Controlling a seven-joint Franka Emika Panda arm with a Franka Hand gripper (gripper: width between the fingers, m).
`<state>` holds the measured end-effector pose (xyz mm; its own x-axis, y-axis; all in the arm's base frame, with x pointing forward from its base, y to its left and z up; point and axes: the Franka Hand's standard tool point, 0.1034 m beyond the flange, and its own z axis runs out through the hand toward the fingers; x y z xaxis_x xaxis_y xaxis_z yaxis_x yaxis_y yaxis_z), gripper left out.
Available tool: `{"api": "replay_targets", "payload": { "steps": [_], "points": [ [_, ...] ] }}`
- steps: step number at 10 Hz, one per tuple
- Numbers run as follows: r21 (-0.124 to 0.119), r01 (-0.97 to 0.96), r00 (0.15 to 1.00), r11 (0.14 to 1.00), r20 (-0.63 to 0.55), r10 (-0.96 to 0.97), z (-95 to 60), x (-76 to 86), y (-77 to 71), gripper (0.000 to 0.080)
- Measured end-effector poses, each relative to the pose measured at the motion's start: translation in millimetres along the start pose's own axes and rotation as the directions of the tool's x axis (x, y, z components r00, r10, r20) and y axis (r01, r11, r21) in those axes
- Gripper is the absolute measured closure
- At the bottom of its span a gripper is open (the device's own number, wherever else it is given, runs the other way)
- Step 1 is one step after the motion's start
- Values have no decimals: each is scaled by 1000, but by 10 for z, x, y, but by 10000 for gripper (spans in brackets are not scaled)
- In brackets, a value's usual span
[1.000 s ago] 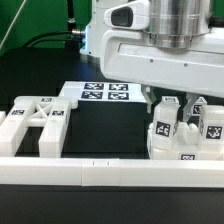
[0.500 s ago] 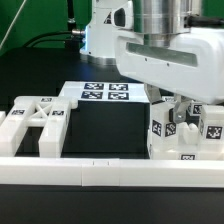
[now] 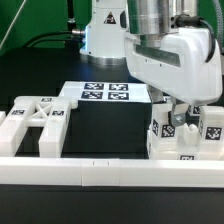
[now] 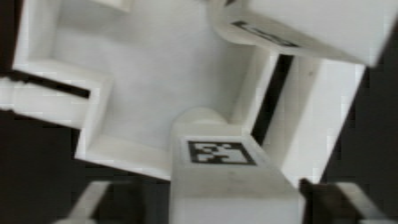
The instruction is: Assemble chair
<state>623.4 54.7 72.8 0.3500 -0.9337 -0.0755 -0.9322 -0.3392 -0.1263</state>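
The chair [image 3: 186, 150] is in loose parts. One of them, an upright piece [image 4: 228, 170] with a square tag on its face, stands between the fingers [image 4: 93, 206] of the gripper [image 4: 210, 204]. In the wrist view a jaw shows on each side of that piece; they are closed on it and grip it by its sides. Beyond it lies a larger notched white part [image 4: 134, 90], and I cannot tell whether the two touch.

In the exterior view the fingers hang down into the cluster [image 3: 160, 135] of tagged white blocks at the exterior view's right. The cluster sits against the long white rail [image 3: 90, 170] along the front of the black table [image 3: 100, 125]. A second ago the hand's broad white body lay square across the picture above that cluster. Now it has turned and leans, and more of the arm's column shows. The block between the fingers has turned with the hand; the others have not moved.

Well apart, at the exterior view's left, the X-braced frame [image 3: 30, 122] lies where it was, also against the rail. The marker board [image 3: 105, 93] lies flat behind the table's bare middle.
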Motion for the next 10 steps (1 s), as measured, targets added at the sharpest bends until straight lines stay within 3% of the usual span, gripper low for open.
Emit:
{"api": "replay_targets", "payload": {
  "steps": [1, 5, 6, 7, 10],
  "points": [
    [-18, 61, 998, 998, 1, -61, -23, -1, -18, 214],
    [-17, 350, 937, 937, 2, -350, -15, 15, -19, 154],
    [-42, 523, 852, 851, -9, -524, -15, 28, -12, 154],
    [-52, 614, 788, 787, -10, -616, -14, 36, -9, 151],
    [-59, 781, 623, 622, 6, -782, -36, 96, -5, 151]
  ]
}}
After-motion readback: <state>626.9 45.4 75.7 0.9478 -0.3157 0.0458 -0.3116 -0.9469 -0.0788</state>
